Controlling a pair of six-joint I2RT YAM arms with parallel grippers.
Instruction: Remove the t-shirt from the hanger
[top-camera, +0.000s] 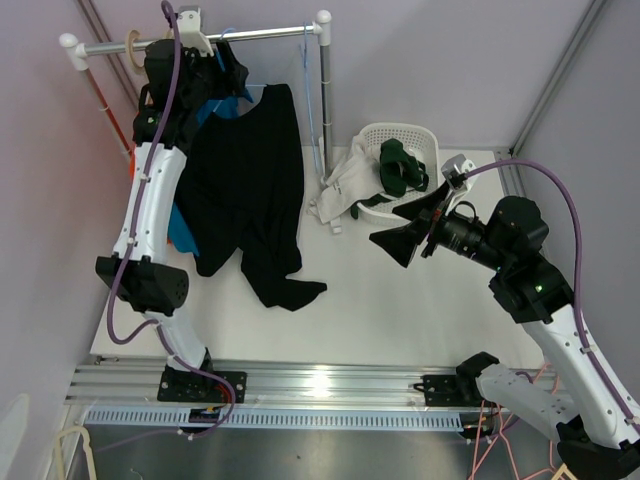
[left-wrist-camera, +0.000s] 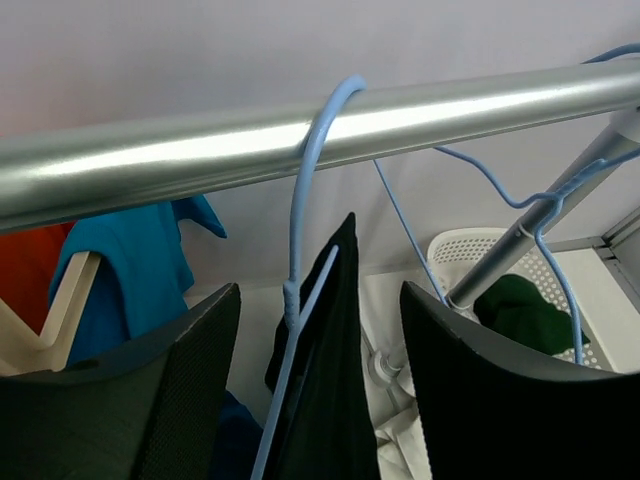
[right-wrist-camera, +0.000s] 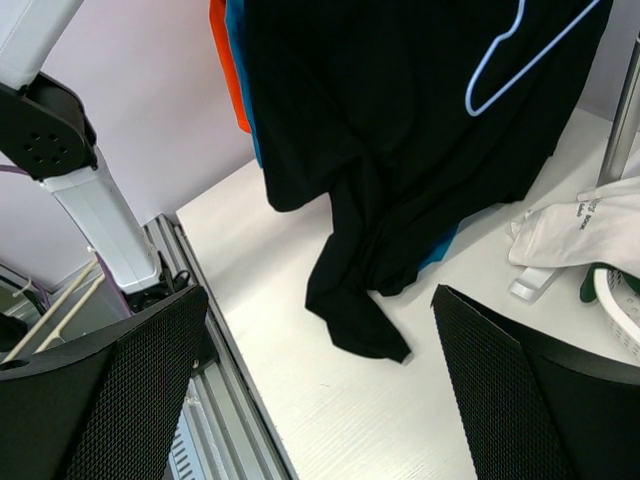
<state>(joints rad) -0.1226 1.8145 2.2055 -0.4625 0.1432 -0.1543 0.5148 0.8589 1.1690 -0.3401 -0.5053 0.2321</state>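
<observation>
White tabletop (top-camera: 400, 310) below, and the black t-shirt (top-camera: 250, 190) hangs from the rail (left-wrist-camera: 150, 160) on its pale blue hanger (left-wrist-camera: 300, 200), collar up at the hook, long axis dropping from the rail with the hem end crumpled on the table. Left gripper (left-wrist-camera: 318, 330) straddles the hanger neck, jaws apart and holding nothing. Best bet looks like pinching the hanger neck, not cloth, then peeling one shoulder off sideways, while the right gripper (right-wrist-camera: 320, 330) hovers wide open and empty, well apart.
</observation>
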